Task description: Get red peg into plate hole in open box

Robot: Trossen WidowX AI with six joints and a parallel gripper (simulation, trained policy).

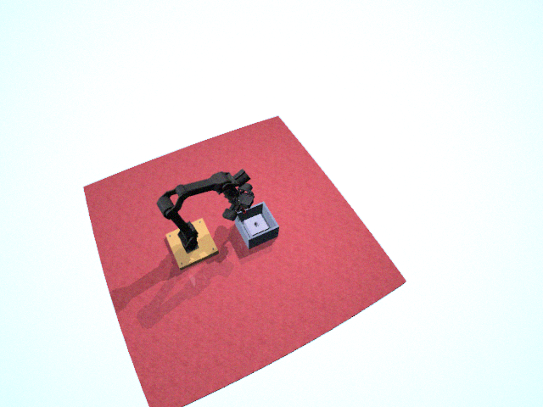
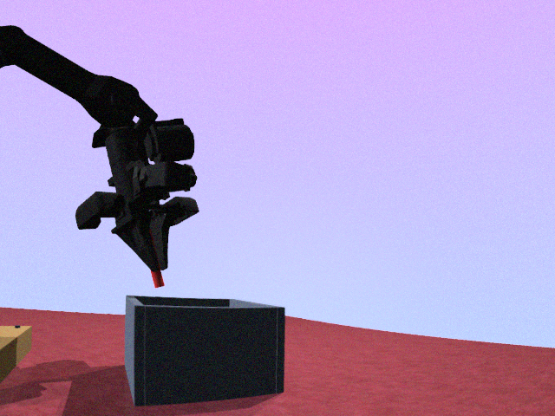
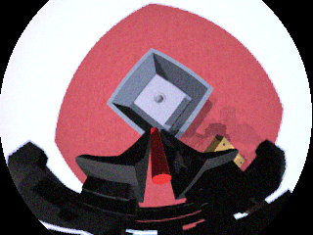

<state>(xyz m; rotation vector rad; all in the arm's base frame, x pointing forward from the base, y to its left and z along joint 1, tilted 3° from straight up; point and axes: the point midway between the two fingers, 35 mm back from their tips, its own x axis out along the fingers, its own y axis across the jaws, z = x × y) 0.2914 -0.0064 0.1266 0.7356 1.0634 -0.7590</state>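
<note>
My gripper [image 2: 159,267] [image 3: 156,132] is shut on the red peg [image 2: 157,278] [image 3: 160,162]. The peg's lower end sticks out below the fingertips, tilted slightly, above the rim of the open box in the exterior view. The grey-blue box [image 1: 263,240] [image 2: 208,354] [image 3: 131,77] stands on the mat, open side up. In the wrist view the peg's tip shows at the box's near corner. The light plate [image 1: 250,227] [image 3: 167,109] lies at the box's bottom, with a small round hole [image 1: 255,224] [image 3: 158,98] near its middle. Nothing stands in the hole.
The arm's wooden base plate [image 1: 204,255] [image 2: 22,342] [image 3: 220,143] stands beside the box on the red mat [image 1: 306,284] [image 2: 381,376] [image 3: 93,98]. The box walls rise around the plate on all sides. Shadows of the arm and box fall on the mat.
</note>
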